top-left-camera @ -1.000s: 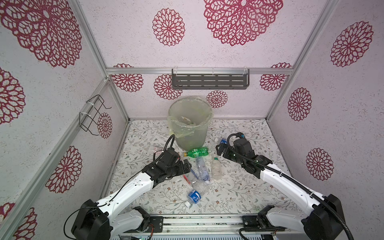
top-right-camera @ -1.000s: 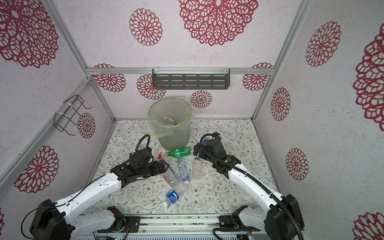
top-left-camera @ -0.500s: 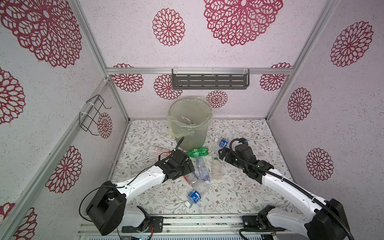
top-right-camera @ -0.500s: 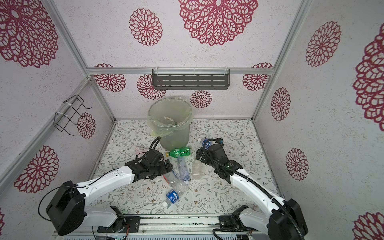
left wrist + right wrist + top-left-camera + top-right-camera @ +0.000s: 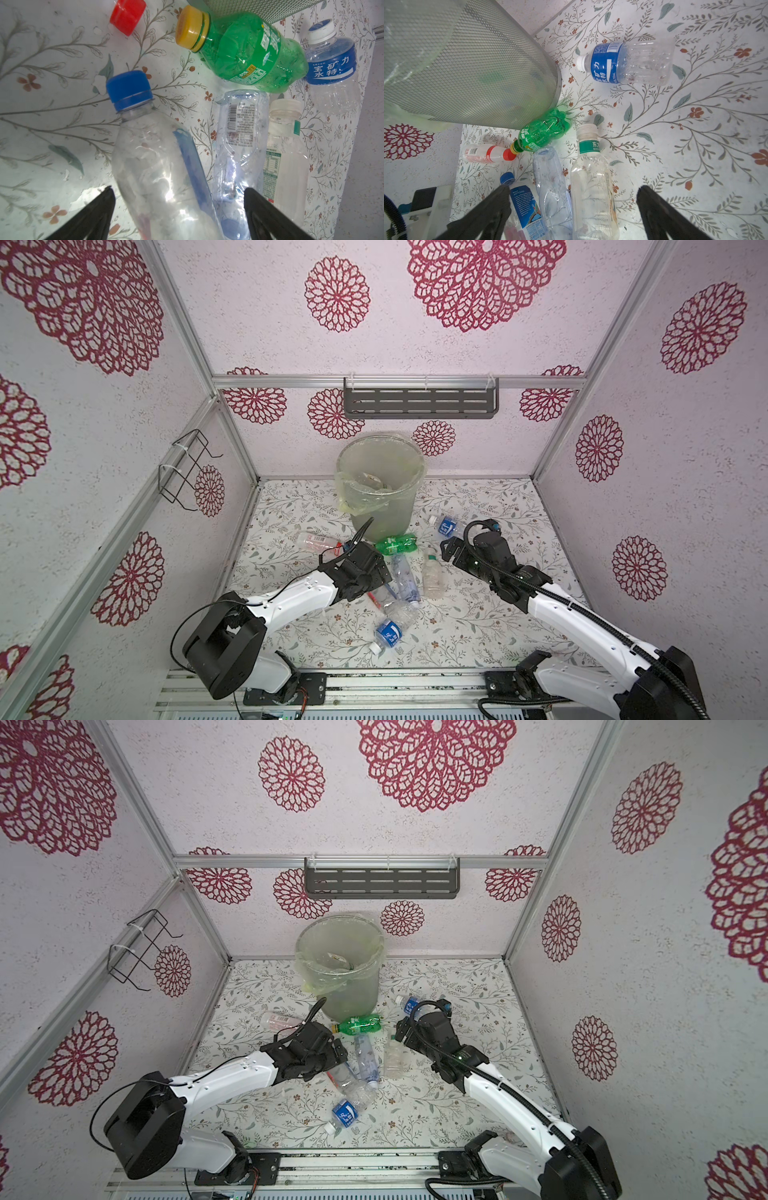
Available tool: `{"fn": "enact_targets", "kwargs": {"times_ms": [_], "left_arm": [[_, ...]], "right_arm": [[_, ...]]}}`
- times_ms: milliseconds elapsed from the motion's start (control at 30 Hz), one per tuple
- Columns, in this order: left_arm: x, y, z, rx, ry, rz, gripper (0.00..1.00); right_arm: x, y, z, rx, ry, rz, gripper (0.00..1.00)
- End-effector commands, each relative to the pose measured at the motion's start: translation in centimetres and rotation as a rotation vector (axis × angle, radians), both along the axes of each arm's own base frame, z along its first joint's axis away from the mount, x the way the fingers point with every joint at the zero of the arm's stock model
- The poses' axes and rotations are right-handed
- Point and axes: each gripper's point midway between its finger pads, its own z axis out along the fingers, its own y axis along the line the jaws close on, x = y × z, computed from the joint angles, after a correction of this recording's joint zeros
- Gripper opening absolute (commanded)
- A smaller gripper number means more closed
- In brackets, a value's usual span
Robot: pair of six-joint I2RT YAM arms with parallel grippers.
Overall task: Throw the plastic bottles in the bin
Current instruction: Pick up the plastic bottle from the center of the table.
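I find both tools open and holding nothing. The left tool (image 5: 178, 193) hangs low over the surface (image 5: 478, 614), its jaws spread to either side of the blue-capped bottle (image 5: 158, 166), which lies on its side. I cannot tell whether either jaw touches it. The crushed clear bottle (image 5: 239, 145) lies just beside that one; in the left wrist view one jaw overlaps its capped end, so it crowds the gap. The right tool (image 5: 574, 189) hovers with jaws wide over the white-capped bottle (image 5: 591, 187), which lies alongside the crushed one on its other side. The bin (image 5: 386, 510) stands upright at the back middle of the surface, with its bag folded over the rim and contents I cannot identify. The green bottle (image 5: 395, 544) lies against the bin's foot, between both tools and the bin. The red-capped bottle (image 5: 316, 540) lies to its left, with the two caps near each other. A blue-labelled bottle (image 5: 446, 526) lies to the right of the bin, just beyond the right wrist. The front bottle (image 5: 392, 628) lies near the cluster, towards the rail. The wall shelf (image 5: 419, 404) and wire rack (image 5: 187, 468) hang on the walls, well apart from all this.
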Motion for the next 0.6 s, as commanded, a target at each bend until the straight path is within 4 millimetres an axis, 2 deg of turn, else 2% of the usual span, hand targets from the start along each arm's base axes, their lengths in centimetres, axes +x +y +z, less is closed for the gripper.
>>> {"fn": "enact_targets", "kwargs": {"times_ms": [0,233,367,567], "left_arm": [[0.4,-0.3,-0.3,-0.015,-0.018,0.030,1.00],[0.3,-0.1,-1.4,0.013,-0.002,0.029,0.98],[0.2,-0.2,-2.2,0.003,0.004,0.030,0.89],[-0.2,0.1,-3.6,0.023,0.026,0.032,0.88]], "right_arm": [[0.0,-0.7,0.9,0.018,-0.024,-0.038,0.99],[-0.2,-1.1,0.7,0.018,-0.024,-0.057,0.99],[-0.2,-1.0,0.9,0.023,-0.026,-0.057,0.99],[-0.1,-0.9,1.1,0.018,-0.022,-0.052,0.99]]}}
